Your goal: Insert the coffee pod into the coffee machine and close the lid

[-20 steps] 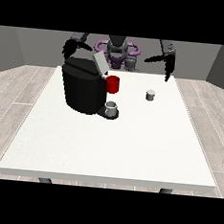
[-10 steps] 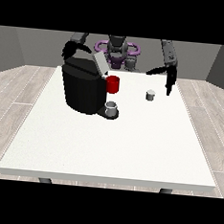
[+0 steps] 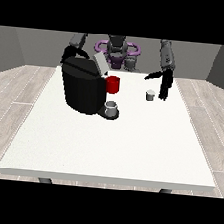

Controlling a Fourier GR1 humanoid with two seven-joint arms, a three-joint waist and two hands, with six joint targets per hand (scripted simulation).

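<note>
Hand (image 3: 165,85) lowered beside coffee pod (image 3: 150,94), fingers straight

Even, bright, diffuse light on the white table (image 3: 111,142); faint, soft shadows.

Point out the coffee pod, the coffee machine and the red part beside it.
coffee pod (image 3: 150,94), front view, its side wall.
coffee machine (image 3: 81,88), front view, its black body.
red part (image 3: 113,84), front view, its front face.
</note>
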